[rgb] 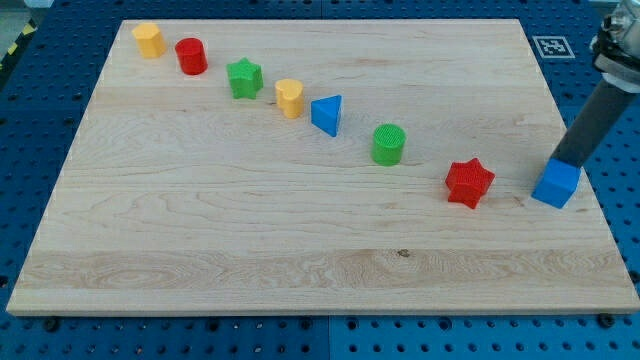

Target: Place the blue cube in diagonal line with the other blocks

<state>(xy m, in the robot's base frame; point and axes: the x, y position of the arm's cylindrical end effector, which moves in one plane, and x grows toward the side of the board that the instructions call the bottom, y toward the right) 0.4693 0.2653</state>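
Observation:
The blue cube sits near the board's right edge, right of the red star. My tip stands just behind the cube's top edge, touching or nearly touching it. A diagonal row runs from the view's top left toward the lower right: yellow hexagonal block, red cylinder, green star, yellow heart, blue triangle, green cylinder, then the red star.
The wooden board lies on a blue perforated table. A fiducial marker lies beyond the board's top right corner. The arm's body hangs above the right edge.

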